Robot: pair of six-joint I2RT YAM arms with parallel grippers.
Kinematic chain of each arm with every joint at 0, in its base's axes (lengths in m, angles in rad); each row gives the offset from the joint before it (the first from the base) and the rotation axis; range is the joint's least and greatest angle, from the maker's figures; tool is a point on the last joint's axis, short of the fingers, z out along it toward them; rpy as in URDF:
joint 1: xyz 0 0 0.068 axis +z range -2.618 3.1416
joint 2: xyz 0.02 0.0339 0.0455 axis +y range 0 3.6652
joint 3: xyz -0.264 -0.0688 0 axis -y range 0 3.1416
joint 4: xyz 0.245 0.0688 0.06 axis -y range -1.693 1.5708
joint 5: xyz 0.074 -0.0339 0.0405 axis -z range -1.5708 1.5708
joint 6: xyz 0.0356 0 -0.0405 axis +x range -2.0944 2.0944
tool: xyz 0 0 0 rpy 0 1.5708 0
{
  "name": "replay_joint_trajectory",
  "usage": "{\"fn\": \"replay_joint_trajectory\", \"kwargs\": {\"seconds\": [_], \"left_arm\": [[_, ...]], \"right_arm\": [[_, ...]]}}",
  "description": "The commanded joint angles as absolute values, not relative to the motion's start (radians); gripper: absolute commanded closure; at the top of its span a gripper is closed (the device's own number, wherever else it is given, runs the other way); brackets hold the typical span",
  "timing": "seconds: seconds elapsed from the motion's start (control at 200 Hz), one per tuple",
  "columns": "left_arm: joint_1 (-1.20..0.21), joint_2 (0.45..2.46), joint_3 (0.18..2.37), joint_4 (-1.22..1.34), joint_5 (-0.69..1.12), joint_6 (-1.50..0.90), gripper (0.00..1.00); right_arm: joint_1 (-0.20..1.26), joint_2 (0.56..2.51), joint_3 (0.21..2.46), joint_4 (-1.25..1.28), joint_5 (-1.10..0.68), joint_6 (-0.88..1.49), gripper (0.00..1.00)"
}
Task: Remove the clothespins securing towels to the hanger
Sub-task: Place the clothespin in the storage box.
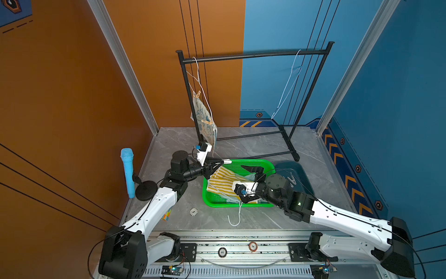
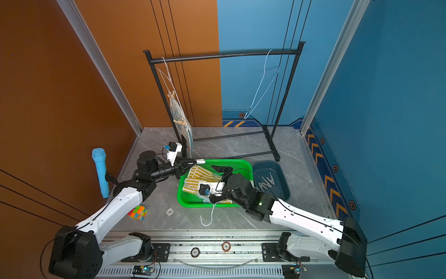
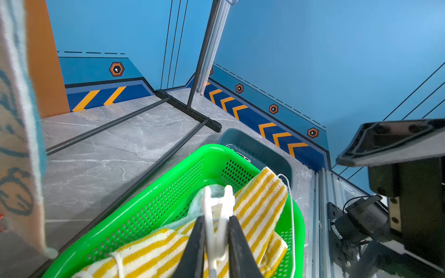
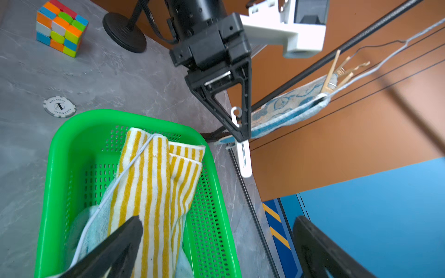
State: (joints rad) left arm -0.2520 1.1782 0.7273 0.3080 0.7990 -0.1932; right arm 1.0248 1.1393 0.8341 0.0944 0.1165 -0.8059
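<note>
My left arm (image 1: pixel 159 204) and right arm (image 1: pixel 337 215): white shells, black joints, thin black cables; left gripper (image 3: pixel 216 219) black, triangular.

Brightness: bright, even light from overhead in every view; colours saturated.
Shadows: soft; the black metal rack (image 1: pixel 253 56) throws a dark band on the wall just behind its top bar.
Glare: pale sheen on the grey marble-look surface (image 3: pixel 101 149) beyond the left gripper (image 3: pixel 216 217); the white plastic clothespin (image 3: pixel 218 207) it pinches looks nearly washed out.
Blur: the cream blue-printed terry towel (image 3: pixel 16 144) close beside the left gripper is out of focus, as are the black fingers (image 4: pixel 115 243) of the right gripper (image 4: pixel 219 219).
Distortion: in both top views the aluminium posts (image 1: pixel 354 67) lean outward.
</note>
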Motion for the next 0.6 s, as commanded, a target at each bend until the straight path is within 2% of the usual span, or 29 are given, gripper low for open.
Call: {"fn": "replay_joint_trajectory", "kwargs": {"seconds": [0.0, 0.135, 0.35, 0.596], "left_arm": [[-0.259, 1.186, 0.732, 0.330, 0.852, -0.216, 1.00], [-0.259, 1.188, 0.733, 0.330, 0.883, -0.214, 1.00], [-0.259, 1.190, 0.733, 0.329, 0.906, -0.212, 1.00], [-0.261, 1.204, 0.736, 0.330, 0.929, -0.211, 1.00]], "right_arm": [[1.009, 1.196, 0.871, 0.173, 0.031, -0.787, 0.00], [0.965, 1.265, 0.934, 0.172, -0.050, -0.787, 0.01], [0.874, 1.351, 1.013, 0.123, -0.171, -0.799, 0.09], [0.847, 1.455, 1.067, 0.130, -0.179, -0.840, 0.27]]}}
